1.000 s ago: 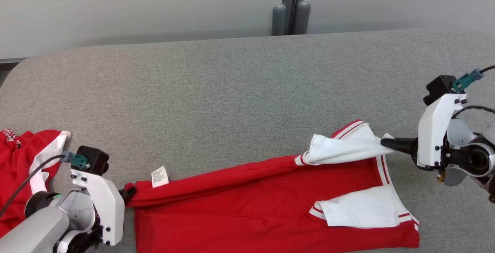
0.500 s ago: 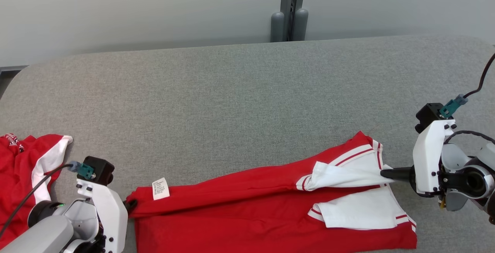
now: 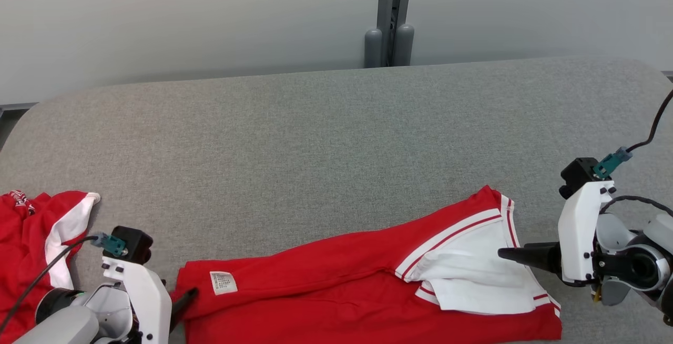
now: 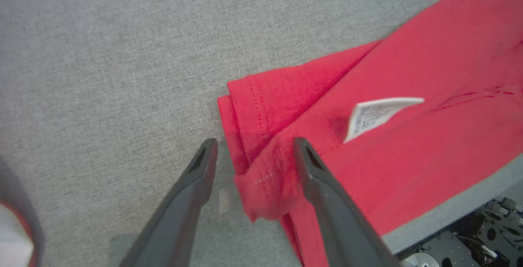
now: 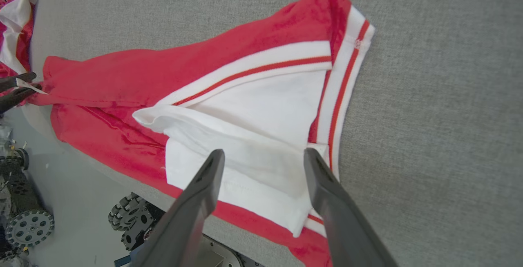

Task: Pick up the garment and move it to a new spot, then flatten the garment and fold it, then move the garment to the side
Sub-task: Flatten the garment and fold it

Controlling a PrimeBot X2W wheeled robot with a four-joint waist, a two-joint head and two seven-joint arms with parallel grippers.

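Observation:
The garment (image 3: 342,270), a red shirt with white, red-striped sleeves, lies folded lengthwise near the front edge of the grey table (image 3: 315,139). My left gripper (image 3: 185,300) sits at its left end and is open. In the left wrist view the red hem corner (image 4: 261,177) lies loose between the fingers (image 4: 204,169), with a white label (image 4: 380,114) beside it. My right gripper (image 3: 502,253) is open at the right end, over the white sleeve (image 5: 253,136), gripping nothing.
A second red and white garment (image 3: 31,239) lies crumpled at the table's far left. A grey post (image 3: 389,18) stands against the wall behind the table. The wheeled base (image 5: 30,226) shows below the table's front edge.
Both grippers have opened and let go of the garment. Its lifted upper layer and white sleeve have dropped flat onto the table, nearer the front edge.

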